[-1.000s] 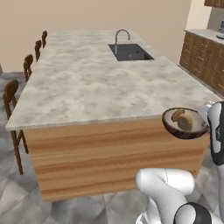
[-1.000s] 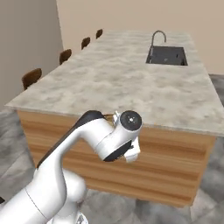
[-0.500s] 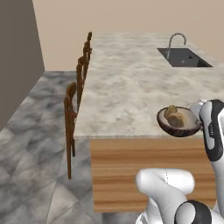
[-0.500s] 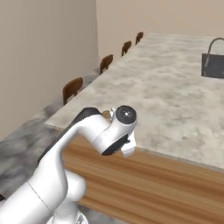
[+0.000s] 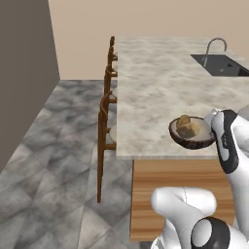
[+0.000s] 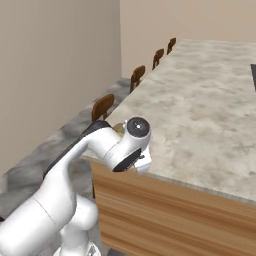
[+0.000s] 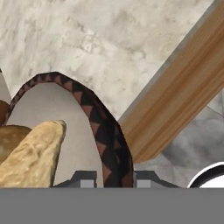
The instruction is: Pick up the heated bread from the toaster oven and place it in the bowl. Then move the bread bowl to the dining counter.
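1. The bowl (image 5: 192, 136) is carrying the heated bread (image 5: 187, 126) above the dining counter (image 5: 160, 92) near its edge.
2. The gripper (image 7: 113, 183) is pinching the bowl's rim, jaws nearly closed, arm reaching sideways.

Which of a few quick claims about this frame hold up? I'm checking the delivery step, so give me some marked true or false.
1. The bread lies inside the bowl. True.
2. The bowl rests flat on the floor. False: it is held up at the dining counter edge.
3. The jaws are shut on the bowl's rim. True, as the hand view shows.
4. The sink is beside the stools. False: it is on the counter's opposite side.
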Tool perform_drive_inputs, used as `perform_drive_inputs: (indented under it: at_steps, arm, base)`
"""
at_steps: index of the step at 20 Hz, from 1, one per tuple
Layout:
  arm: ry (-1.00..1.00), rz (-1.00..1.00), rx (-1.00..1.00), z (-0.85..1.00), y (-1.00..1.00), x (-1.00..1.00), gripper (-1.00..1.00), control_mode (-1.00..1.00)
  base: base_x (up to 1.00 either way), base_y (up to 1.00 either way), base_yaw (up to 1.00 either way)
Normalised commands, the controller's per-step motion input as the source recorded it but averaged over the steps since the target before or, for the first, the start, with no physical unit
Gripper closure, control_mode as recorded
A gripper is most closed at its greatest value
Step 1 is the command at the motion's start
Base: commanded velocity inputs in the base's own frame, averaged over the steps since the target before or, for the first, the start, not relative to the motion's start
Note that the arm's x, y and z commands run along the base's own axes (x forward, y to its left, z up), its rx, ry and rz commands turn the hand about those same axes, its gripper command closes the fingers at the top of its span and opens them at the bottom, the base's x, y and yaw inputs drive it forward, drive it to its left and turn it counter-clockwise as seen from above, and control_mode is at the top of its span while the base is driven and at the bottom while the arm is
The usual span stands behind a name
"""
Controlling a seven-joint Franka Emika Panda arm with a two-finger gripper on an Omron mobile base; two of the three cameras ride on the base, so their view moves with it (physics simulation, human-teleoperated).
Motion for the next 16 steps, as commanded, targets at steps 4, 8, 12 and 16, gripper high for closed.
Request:
perform_drive_inputs:
  at_steps: [4, 8, 12, 16]
  arm:
    - [0.09, 0.0, 0.03, -0.03, -0.33, 0.96, 1.0, -1.0]
    - [0.12, -0.03, 0.02, -0.13, -0.21, 1.0, 1.0, -1.0]
    - [0.06, -0.08, 0.0, -0.13, 0.0, 1.0, 1.0, -1.0]
    - [0.02, -0.07, 0.0, -0.56, 0.0, 0.87, 1.0, -1.0]
  base:
    - [0.0, 0.0, 0.0]
    - [0.0, 0.0, 0.0]
    - [0.0, 0.0, 0.0]
    - [0.0, 0.0, 0.0]
